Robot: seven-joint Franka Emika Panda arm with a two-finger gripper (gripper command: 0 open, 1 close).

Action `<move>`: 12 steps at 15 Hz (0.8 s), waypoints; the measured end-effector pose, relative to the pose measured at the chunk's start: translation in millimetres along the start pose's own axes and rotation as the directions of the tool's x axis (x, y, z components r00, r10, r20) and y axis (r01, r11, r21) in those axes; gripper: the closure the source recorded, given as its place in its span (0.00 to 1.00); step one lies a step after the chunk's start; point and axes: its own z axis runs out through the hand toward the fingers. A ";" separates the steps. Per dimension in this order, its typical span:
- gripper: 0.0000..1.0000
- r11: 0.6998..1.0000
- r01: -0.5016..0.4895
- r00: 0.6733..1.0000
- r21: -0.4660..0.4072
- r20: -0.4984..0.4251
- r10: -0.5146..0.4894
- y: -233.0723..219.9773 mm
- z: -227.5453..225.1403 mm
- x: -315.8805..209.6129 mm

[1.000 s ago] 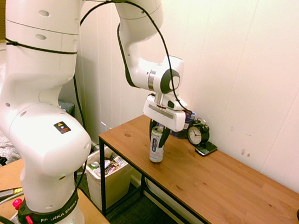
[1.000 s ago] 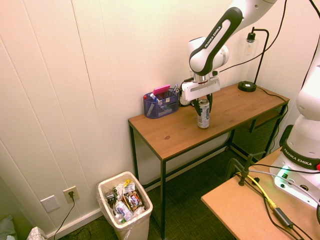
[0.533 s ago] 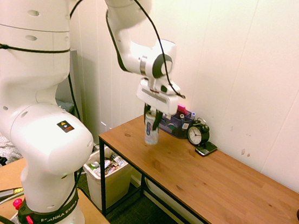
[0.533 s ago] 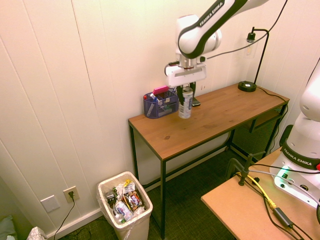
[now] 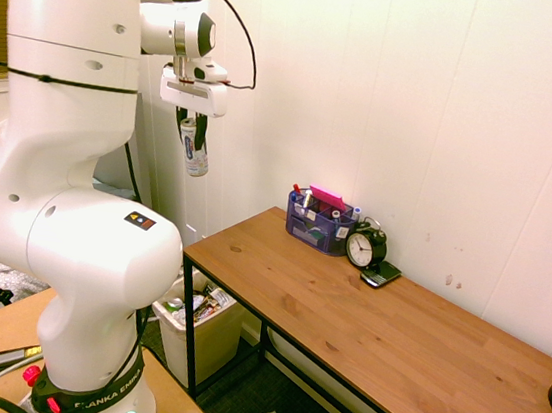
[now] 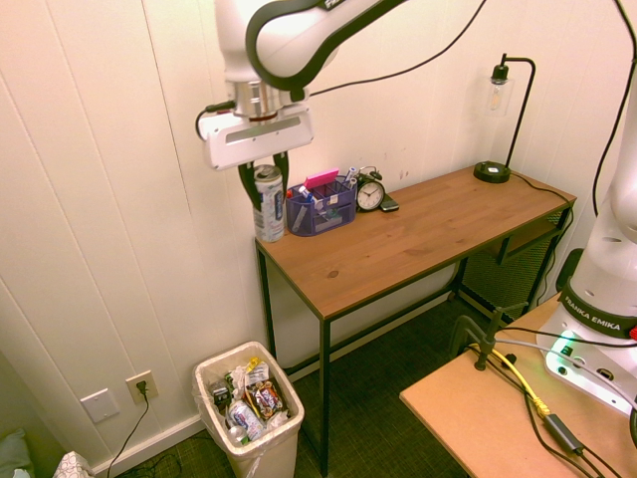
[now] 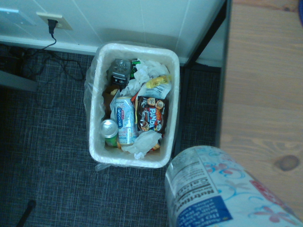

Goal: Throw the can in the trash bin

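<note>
Carry stage, by the look of it. Gripper (image 6: 265, 177) up in the air near the desk's end, both fingers clamped on the can (image 6: 269, 214), one to each side. Can hangs below the gripper, slightly tilted in the first exterior view, metal top uppermost, touching nothing but the fingers.

Trash bin (image 6: 250, 456) stands on the floor beside the desk (image 6: 398, 239), well below the can. Its mouth is open. Wrist view gives the best look inside: a dark snack packet (image 7: 151, 115), crumpled paper, and another can (image 7: 126, 120) already lying among the litter. Held can shows there too, its printed side close to the camera and apart from the bin's rim.

Judgement: pick-up done, transfer well along, release still to do. Next move calls for a further shift away from the desk until the can is over the middle of the bin's mouth, then probably some lowering before the fingers part. Bin looks fairly full; a drop from high up could bounce the can off the litter or rim and onto the floor. Letting go too near the desk side risks a clip on the desk edge. Smooth-sided can, likely to roll if it misses. Pen organizer (image 6: 320, 211) sits on the desk, no part of the job.
</note>
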 end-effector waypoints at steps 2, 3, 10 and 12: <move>0.00 0.999 0.013 1.000 -0.031 0.029 -0.012 -32.8 27.2 -4.9; 0.00 0.999 0.015 0.999 -0.043 0.037 -0.013 -47.0 32.7 -5.2; 0.00 0.999 -0.011 0.999 -0.032 0.050 0.012 -76.5 10.0 6.7; 0.00 1.000 0.001 0.999 -0.031 0.054 0.001 -79.4 7.9 -2.5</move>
